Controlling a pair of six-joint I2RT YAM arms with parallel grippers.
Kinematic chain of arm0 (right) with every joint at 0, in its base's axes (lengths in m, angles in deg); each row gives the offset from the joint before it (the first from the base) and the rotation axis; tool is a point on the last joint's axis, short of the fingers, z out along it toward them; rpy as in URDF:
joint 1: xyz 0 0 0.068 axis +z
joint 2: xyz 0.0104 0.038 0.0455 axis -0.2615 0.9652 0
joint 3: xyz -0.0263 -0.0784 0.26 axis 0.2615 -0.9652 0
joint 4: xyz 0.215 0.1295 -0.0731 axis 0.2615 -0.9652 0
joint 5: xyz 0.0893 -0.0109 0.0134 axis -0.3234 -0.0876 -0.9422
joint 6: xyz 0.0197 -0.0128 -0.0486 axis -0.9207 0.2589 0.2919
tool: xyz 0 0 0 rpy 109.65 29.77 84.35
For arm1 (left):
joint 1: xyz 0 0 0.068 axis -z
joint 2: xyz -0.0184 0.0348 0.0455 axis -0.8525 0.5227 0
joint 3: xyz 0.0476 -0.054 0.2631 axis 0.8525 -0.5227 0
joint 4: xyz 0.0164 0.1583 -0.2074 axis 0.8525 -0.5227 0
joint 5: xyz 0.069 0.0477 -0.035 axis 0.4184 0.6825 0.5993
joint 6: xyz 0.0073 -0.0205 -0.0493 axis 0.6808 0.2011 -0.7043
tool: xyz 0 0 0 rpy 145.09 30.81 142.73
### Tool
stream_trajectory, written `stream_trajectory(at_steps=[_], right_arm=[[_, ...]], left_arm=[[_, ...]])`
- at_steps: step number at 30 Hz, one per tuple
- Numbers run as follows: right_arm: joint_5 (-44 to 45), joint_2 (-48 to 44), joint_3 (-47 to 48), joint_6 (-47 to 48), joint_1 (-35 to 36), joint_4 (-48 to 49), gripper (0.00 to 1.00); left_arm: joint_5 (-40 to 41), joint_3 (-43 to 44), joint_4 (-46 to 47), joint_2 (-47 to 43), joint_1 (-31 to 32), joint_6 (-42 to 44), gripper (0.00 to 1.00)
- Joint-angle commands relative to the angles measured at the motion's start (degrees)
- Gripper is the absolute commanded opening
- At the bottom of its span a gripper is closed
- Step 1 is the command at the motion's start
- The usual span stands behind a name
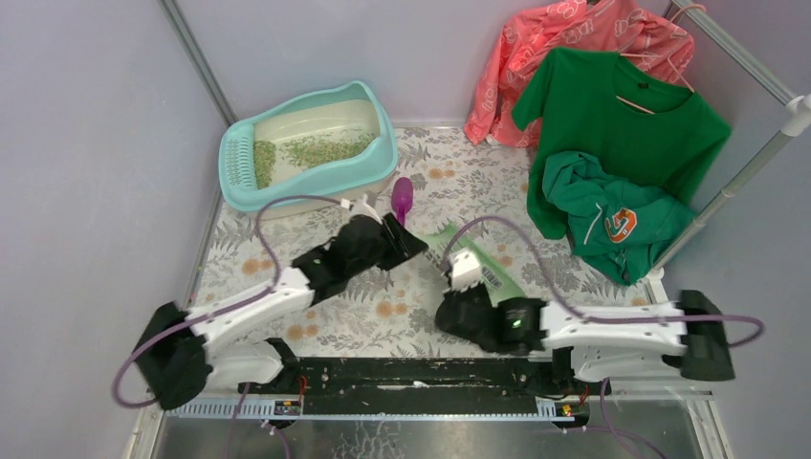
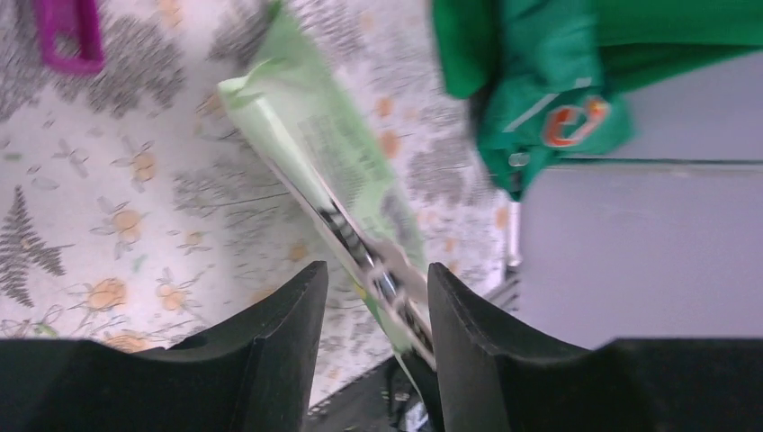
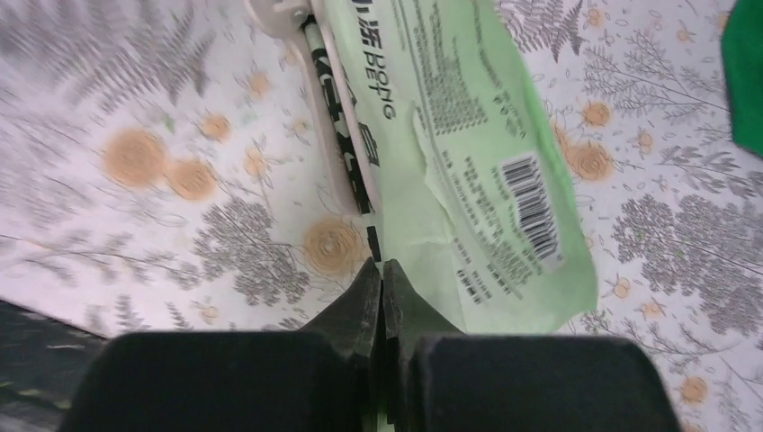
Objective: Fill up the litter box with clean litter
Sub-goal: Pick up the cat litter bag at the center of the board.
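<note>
The litter box (image 1: 234,158) stands at the back left, turquoise rim and cream basin. Clean litter (image 1: 316,148), pale green granules, lies spread inside it and by the grate. My right gripper (image 1: 459,292) (image 3: 381,270) is shut on the edge of the light green printed bag (image 1: 502,282) (image 3: 468,135), which stretches away from the jaws over the floral cloth. My left gripper (image 1: 406,239) (image 2: 378,279) is open and empty, just below the purple scoop (image 1: 403,199) (image 2: 67,31). It looks along the bag (image 2: 306,135), which is seen edge-on.
A green T-shirt (image 1: 622,124), a pink garment (image 1: 574,38) and a green jersey (image 1: 612,220) (image 2: 540,81) hang on a rack (image 1: 756,163) at the back right. Grey walls close in the left and back. The floral cloth (image 1: 383,316) covers the table.
</note>
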Motion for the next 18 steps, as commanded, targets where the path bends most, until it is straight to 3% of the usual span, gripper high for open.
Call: stream_trajectory(at_steps=[1, 6, 18], right_arm=[[-14.06, -14.18, 1.03, 10.5, -11.7, 4.91, 0.0], [-22.2, -15.18, 8.35, 20.38, -22.88, 1.63, 0.0], [-25.49, -2.63, 30.9, 30.94, -31.74, 2.61, 0.0]], left_arm=[[1.92, 3.99, -9.34, -10.48, -1.63, 5.77, 0.53], [2.6, 3.21, -12.17, -16.37, -3.31, 5.84, 0.54], [8.15, 2.94, -20.74, -24.55, -5.36, 7.54, 0.54]])
